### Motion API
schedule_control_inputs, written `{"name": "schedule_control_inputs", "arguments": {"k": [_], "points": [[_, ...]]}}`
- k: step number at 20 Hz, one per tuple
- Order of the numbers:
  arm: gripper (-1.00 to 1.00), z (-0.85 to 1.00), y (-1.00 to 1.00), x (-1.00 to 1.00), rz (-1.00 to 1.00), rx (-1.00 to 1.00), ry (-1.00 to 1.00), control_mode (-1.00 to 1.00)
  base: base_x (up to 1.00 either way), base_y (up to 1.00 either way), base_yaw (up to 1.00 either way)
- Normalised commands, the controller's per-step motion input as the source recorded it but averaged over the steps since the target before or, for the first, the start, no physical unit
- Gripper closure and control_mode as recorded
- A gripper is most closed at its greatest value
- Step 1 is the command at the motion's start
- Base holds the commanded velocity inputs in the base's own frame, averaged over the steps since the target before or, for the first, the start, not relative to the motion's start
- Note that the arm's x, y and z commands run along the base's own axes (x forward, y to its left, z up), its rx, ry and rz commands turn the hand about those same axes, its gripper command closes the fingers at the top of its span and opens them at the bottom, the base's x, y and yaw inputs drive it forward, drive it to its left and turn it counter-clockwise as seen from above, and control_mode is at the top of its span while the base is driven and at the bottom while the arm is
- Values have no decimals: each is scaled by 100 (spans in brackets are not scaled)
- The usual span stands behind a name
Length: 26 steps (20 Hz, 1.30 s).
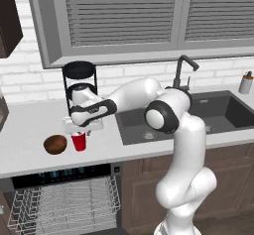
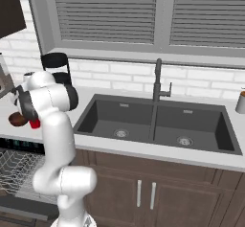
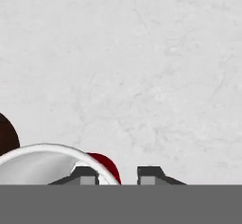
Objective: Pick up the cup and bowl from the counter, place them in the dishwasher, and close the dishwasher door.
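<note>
The red cup [image 1: 79, 141] stands upright on the light-grey counter [image 1: 30, 125], with the dark-brown bowl [image 1: 55, 144] just to its left. My gripper [image 1: 79, 130] reaches straight down onto the cup. In the hand view the gripper [image 3: 117, 175] has narrow jaws astride the cup's white rim [image 3: 42, 147], one finger inside and one outside. A sliver of counter shows beside the outer finger, so a firm grip is unclear. Below the counter the dishwasher [image 1: 64, 173] is open with its wire rack [image 1: 64, 204] pulled out. The dishwasher door is lowered beneath the rack.
A black tiered stand [image 1: 79, 80] rises just behind the cup. The dark double sink [image 1: 198, 115] with its faucet [image 1: 181, 73] lies to the right, and a soap bottle [image 1: 245, 83] stands at the far right. Brown cabinets [image 2: 143, 192] sit below.
</note>
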Motion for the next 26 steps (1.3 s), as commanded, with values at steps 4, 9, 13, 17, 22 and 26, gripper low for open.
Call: {"name": "schedule_control_inputs", "arguments": {"k": [4, 9, 13, 17, 22, 26], "points": [[100, 0, -9, -9, 0, 0, 0, -100, 0, 0, 0], [100, 9, -21, -92, -4, -2, -3, -100, 0, 0, 0], [100, 39, -33, -100, -8, -7, -19, -100, 0, 0, 0], [100, 32, -26, -100, -8, -11, -28, -100, 0, 0, 0], [100, 18, 0, -100, -13, -15, -14, -100, 0, 0, 0], [100, 2, 9, -96, -13, -15, -2, -100, 0, 0, 0]]}}
